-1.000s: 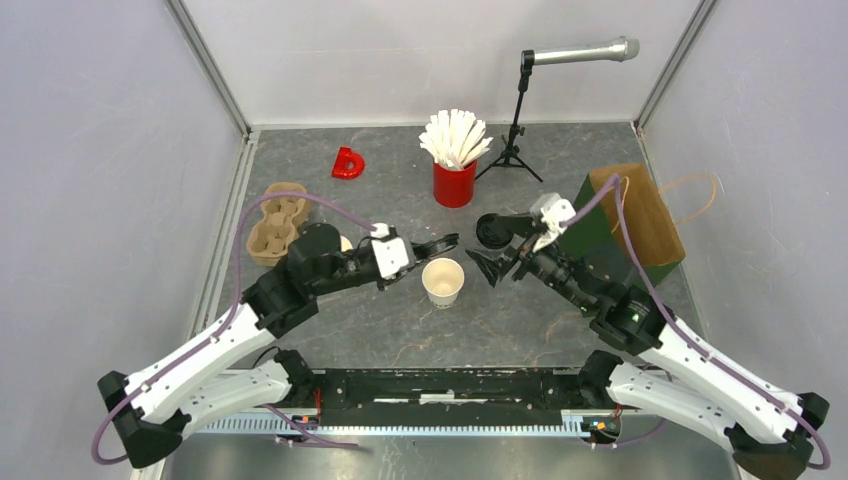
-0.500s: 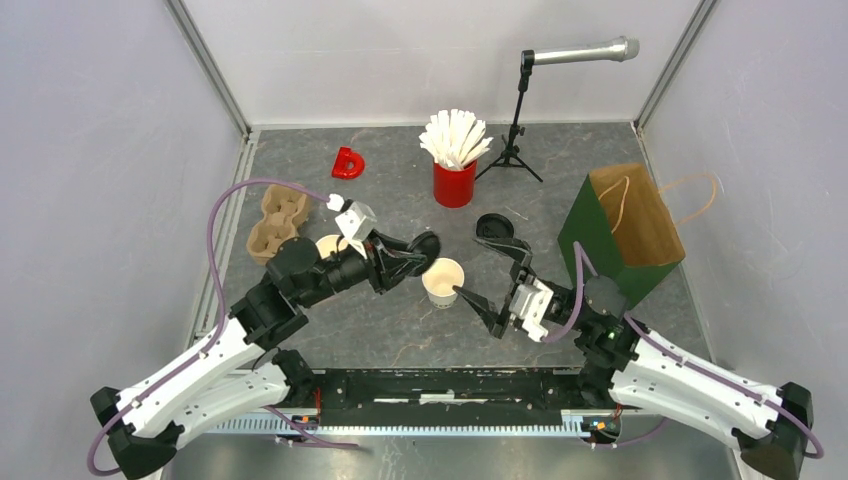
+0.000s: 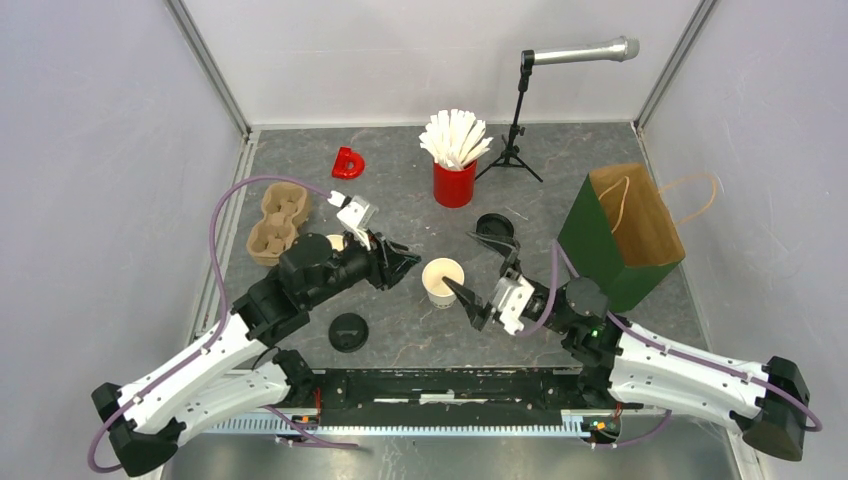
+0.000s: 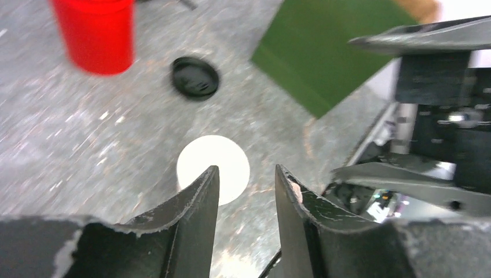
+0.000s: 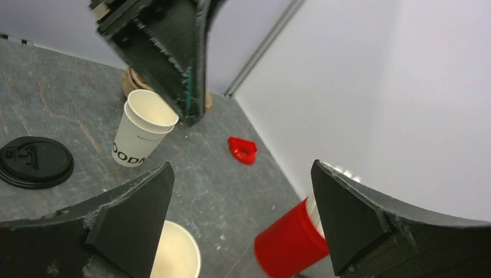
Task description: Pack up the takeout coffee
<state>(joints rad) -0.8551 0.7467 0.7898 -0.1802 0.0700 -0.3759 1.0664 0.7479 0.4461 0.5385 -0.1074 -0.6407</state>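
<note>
Change from half a second before: the fallen lid (image 3: 348, 331), then pinched in the left end effector (image 3: 405, 262), lay flat on the desk (image 3: 400, 180), behind that end effector and beside its arm. The right end effector (image 3: 480, 270) had closed in on the plain cup (image 3: 442, 282).

Surroundings: the plain cup, upright and uncovered, stood just ahead of the left end effector and at the tip of the right one's nearer finger; whether they touched could not be told. The lettered cup (image 5: 145, 127), upright and uncovered, stood behind the left end effector, partly hidden by the arm in the top view. The second lid (image 3: 493, 230) lay flat just beyond the right end effector's farther finger. Farther off: pulp carrier (image 3: 275, 220), green paper bag (image 3: 595, 245), red cup of white sticks (image 3: 455, 180), red letter piece (image 3: 347, 162), microphone stand (image 3: 515, 130).

End effectors: left, fingers a little apart, released, holding nothing. Right, spread wide, holding nothing.
</note>
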